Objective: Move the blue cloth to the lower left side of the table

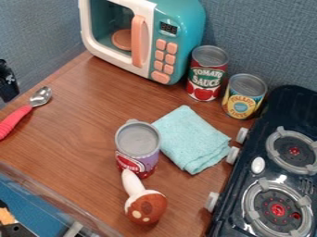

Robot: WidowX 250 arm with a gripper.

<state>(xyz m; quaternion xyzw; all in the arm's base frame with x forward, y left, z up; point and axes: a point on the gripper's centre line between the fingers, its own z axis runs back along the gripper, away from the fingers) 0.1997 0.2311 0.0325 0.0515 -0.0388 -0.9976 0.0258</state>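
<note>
A pale blue cloth (pixel 192 141) lies folded on a wooden tabletop (pixel 80 134), between a purple-labelled can (pixel 137 146) and the knobs of a black toy stove (pixel 278 176). The black tool (pixel 9 83) is at the left edge, well apart from the cloth; how far open it is, and whether it has hold of anything, cannot be told. The cloth should be light, soft and limp, not fragile, likely to sag and unfold when lifted. The best hold is probably a deep pinch through its layers near the middle, clear of can and knobs; a shallow pinch might catch only one layer.
</note>
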